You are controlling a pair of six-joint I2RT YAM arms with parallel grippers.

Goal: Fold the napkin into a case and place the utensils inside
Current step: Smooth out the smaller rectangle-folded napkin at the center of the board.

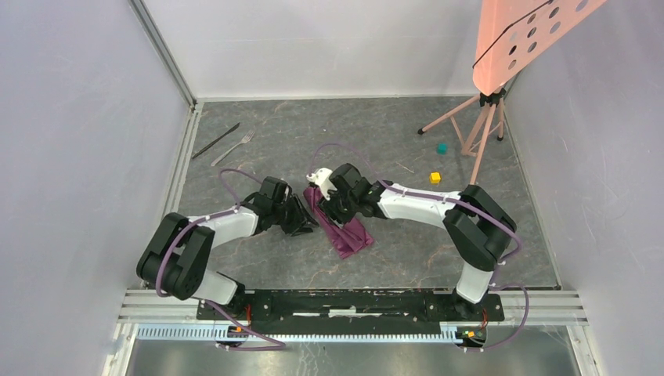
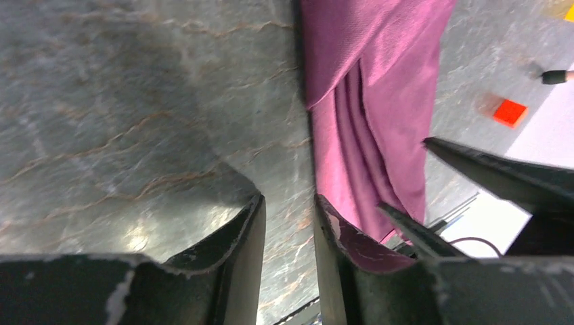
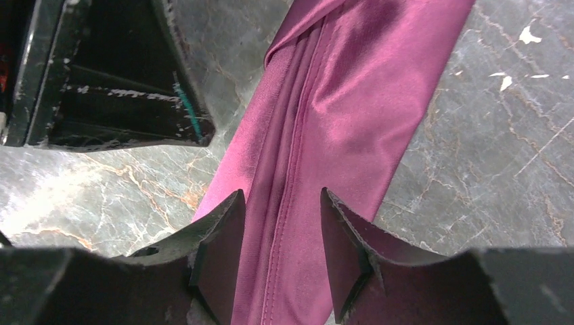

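Your right gripper [image 3: 281, 237] hangs low over the napkin [image 3: 352, 101] with its jaws partly apart. One finger stands on each side of the long raised ridge, and nothing looks pinched. Your left gripper [image 2: 289, 230] is partly open too and empty: bare table [image 2: 135, 135] shows between its fingers, and one finger sits right at the napkin's edge with a bit of purple lying against its outer face.

The napkin lies as a narrow, layered strip, slanted on the table between the two grippers. I judge the folding nearly done, but the layers look loose and rippled along the ridge.

- Lift the left gripper straight up, not sideways, so that the cloth against its finger does not drag the fold open.
- If you tidy with the right gripper, press down along the ridge; do not close on it, since a pinch would bunch the layers.
- I cannot tell which end has the mouth, so check that before you go for the cutlery.

The fork [image 1: 235, 146] and knife [image 1: 217, 141] lie side by side at the far left, well apart from the napkin and nearer your left arm. The yellow cube [image 1: 434, 178] and teal cube [image 1: 442, 147] sit far right, out of the way.
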